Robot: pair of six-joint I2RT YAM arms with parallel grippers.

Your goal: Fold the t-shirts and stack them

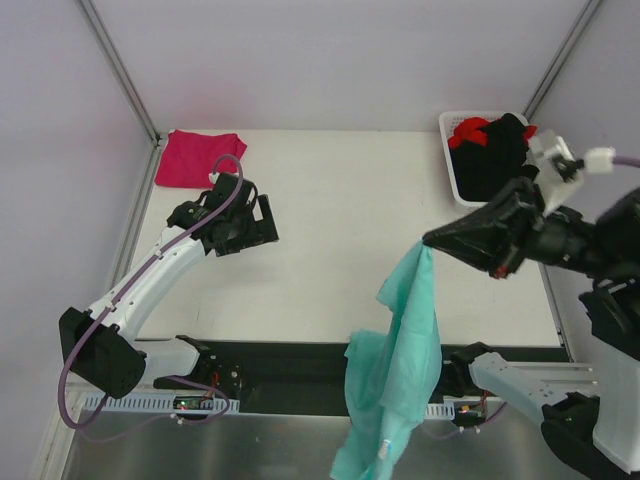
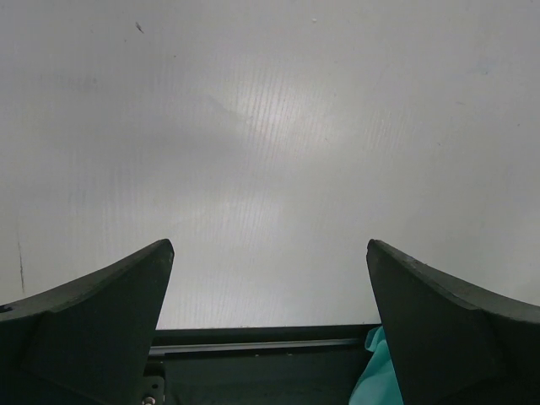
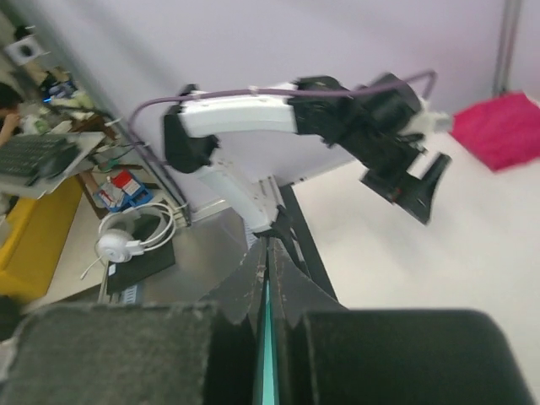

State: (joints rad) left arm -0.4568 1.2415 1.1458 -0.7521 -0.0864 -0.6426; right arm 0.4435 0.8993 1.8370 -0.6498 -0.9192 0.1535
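White table point(image 1: 350, 230), lilac walls point(image 1: 330, 60), teal t-shirt point(image 1: 405, 340)

White counter point(image 1: 340, 230) fills the middle, pale and matte. At its far right corner sits a white basket point(image 1: 447, 160). Two metal frame posts, left point(image 1: 120, 68) and right point(image 1: 565, 55), slant up the far walls. Off beyond the counter, white headphones point(image 3: 114, 245) lie on a dark mat point(image 3: 148, 257), with a yellow crate point(image 3: 34, 236) nearby.

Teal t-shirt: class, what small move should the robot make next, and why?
Probably bring the open left gripper across to the teal t-shirt. The right gripper pinches it at one point only, so it dangles past the table at the near edge. A second grip would likely let it be spread flat.
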